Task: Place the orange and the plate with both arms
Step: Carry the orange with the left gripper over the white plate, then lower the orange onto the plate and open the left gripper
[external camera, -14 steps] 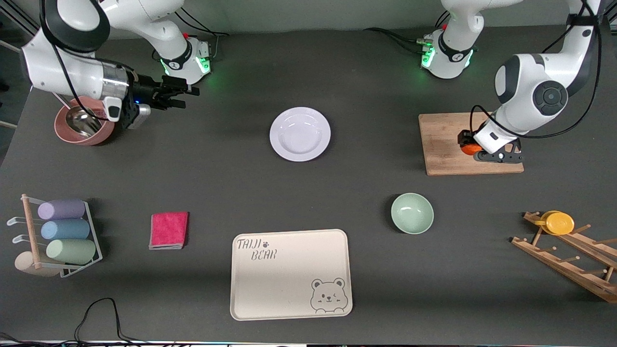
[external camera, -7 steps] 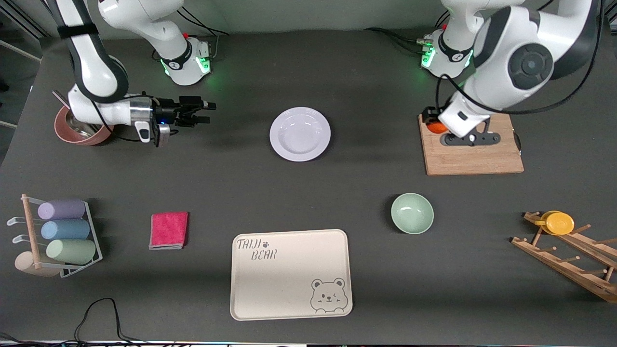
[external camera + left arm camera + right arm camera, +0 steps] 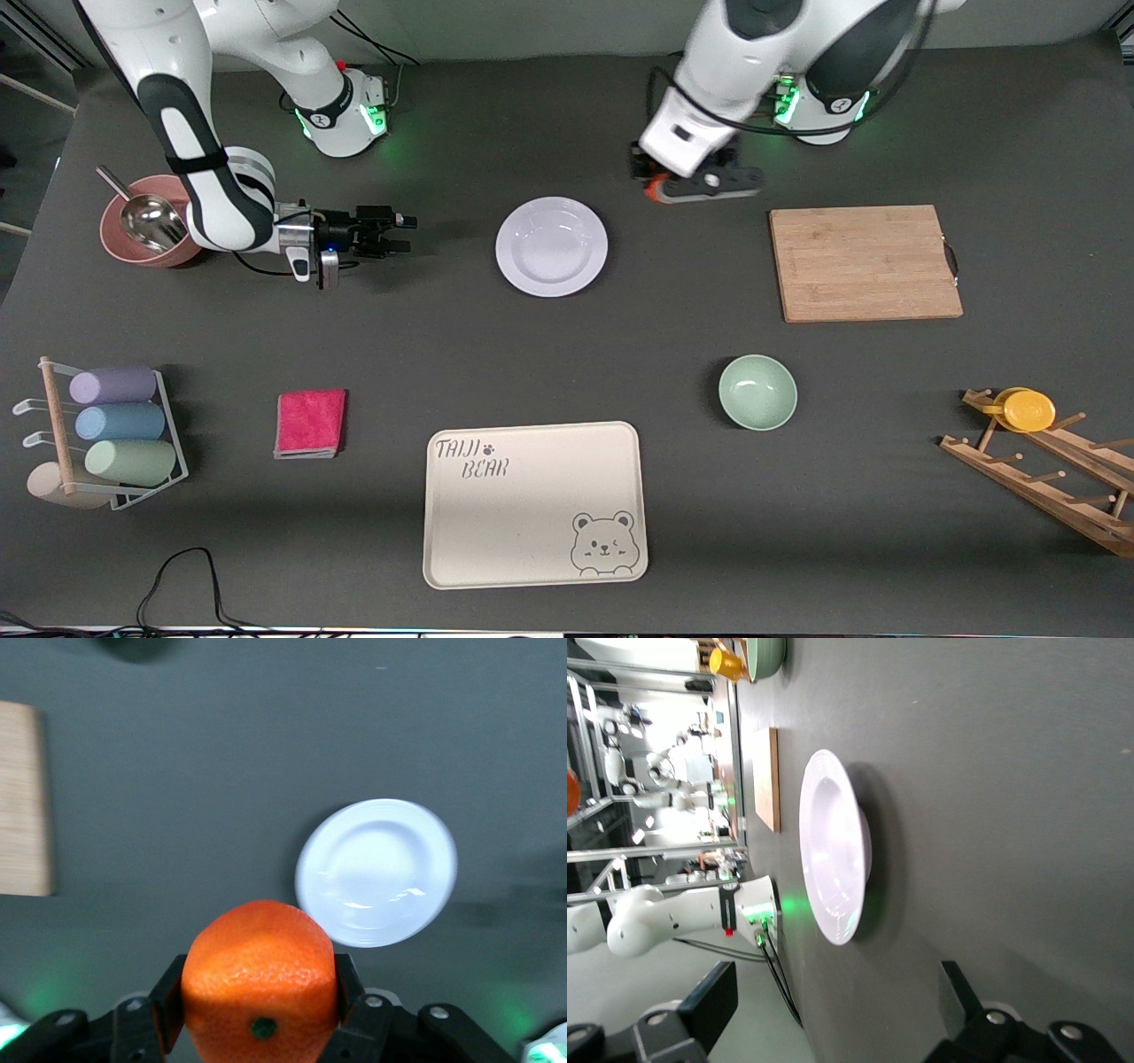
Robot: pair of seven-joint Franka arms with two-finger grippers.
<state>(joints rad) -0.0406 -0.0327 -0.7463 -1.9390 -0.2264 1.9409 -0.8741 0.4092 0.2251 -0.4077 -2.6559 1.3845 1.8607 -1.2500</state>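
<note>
The white plate [image 3: 551, 245] lies on the dark table mid-way between the arms; it also shows in the left wrist view [image 3: 376, 872] and the right wrist view [image 3: 833, 846]. My left gripper [image 3: 656, 188] is shut on the orange [image 3: 259, 981], held in the air over bare table between the plate and the wooden board. Only a sliver of the orange [image 3: 654, 189] shows in the front view. My right gripper [image 3: 400, 232] is open and empty, low over the table, level with the plate toward the right arm's end, fingers pointing at it.
A wooden cutting board [image 3: 864, 262] lies toward the left arm's end. A mint-green bowl [image 3: 757, 392] and a cream bear tray [image 3: 534, 504] sit nearer the camera. A pink bowl with a metal scoop [image 3: 146, 230], a pink cloth [image 3: 311, 423], a cup rack [image 3: 106, 436] and a wooden rack with a yellow cup [image 3: 1028, 410] stand around.
My left gripper lifted the orange off the cutting board and carried it toward the plate. My right gripper swung from beside the pink bowl toward the plate and lowered.
</note>
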